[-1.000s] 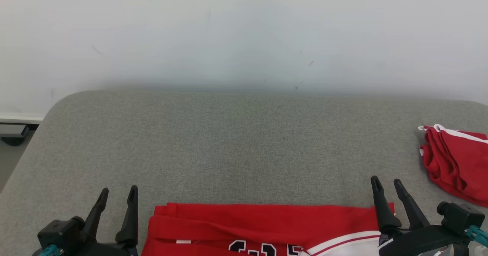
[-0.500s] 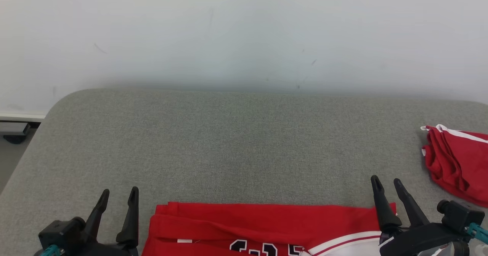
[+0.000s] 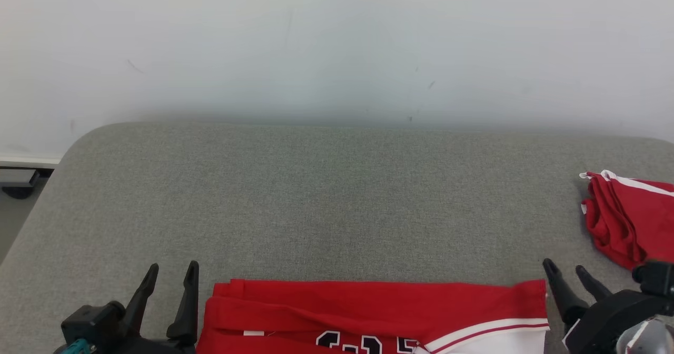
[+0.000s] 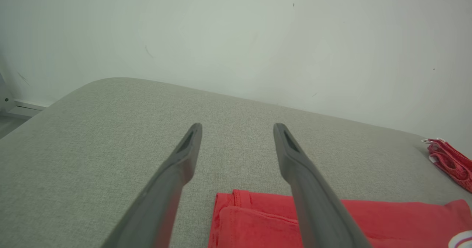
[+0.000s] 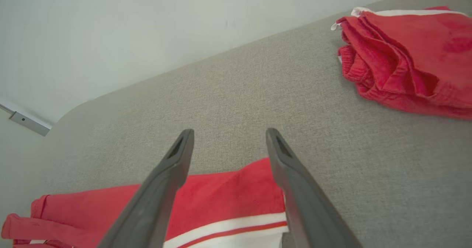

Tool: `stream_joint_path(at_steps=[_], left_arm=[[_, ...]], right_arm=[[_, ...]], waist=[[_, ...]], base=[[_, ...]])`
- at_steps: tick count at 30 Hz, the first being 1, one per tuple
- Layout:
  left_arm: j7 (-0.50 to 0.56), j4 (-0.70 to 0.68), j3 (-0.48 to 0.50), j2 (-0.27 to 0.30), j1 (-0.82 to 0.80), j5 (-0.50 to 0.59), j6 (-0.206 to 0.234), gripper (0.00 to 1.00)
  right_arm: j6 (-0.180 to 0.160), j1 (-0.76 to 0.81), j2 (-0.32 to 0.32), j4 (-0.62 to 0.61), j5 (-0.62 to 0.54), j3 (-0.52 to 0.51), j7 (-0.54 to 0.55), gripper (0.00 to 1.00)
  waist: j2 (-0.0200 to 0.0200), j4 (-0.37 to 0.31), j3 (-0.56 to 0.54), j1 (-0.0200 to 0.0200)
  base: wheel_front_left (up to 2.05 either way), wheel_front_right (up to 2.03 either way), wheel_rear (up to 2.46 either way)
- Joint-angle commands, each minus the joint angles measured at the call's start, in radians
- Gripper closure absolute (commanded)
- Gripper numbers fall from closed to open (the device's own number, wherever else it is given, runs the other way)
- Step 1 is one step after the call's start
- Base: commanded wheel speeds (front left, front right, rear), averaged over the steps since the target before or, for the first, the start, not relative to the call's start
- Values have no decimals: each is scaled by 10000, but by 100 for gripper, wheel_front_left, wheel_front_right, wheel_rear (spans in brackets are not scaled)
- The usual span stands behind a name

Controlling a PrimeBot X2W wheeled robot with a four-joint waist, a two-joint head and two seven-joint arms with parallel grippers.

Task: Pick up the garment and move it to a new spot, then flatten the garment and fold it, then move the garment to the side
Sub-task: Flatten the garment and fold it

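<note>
A red garment (image 3: 368, 312) with a white stripe and dark numerals lies folded flat at the near edge of the grey padded table (image 3: 316, 196). It also shows in the left wrist view (image 4: 258, 218) and the right wrist view (image 5: 228, 196). My left gripper (image 3: 171, 272) stands open just left of the garment's left edge, empty. My right gripper (image 3: 567, 269) is open beside the garment's right corner, holding nothing. In the right wrist view my fingers (image 5: 166, 181) are beside that corner.
A second red garment (image 3: 629, 219) with white trim lies crumpled at the table's right side, also in the right wrist view (image 5: 405, 67). A white wall rises behind the table. The table's rounded left corner drops to the floor (image 3: 10, 222).
My right gripper has drawn back to the right and lower, off the garment's right corner. The left gripper shifted slightly right. The garment lies as before.
</note>
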Motion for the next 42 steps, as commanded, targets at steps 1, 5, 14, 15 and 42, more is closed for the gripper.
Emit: stream_joint_path(at_steps=[1,5,14,15,42], left_arm=[[8,-50,-14,70,47,-26,37,0],[8,-97,-73,28,7,-1,55,0],[-85,62,-117,12,-185,-90,-91,0],[-97,84,-116,15,-217,-88,-96,0],[-296,530,-364,-200,-907,-135,-342,0]], right_arm=[[-1,47,-37,-348,-418,-389,724,0],[-1,207,-44,-1451,-1428,-987,2595,0],[-3,948,-34,-2338,-1348,-1232,5360,0],[-3,958,-42,-2280,-1380,-1272,5436,0],[-1,250,19,267,-1343,-214,5832,0]], waist=[[0,11,20,-1],[0,41,132,-1],[0,109,377,-1],[0,116,401,-1],[0,550,1080,-1]], base=[[0,0,0],[0,0,0],[0,0,0],[0,0,0],[0,0,0]])
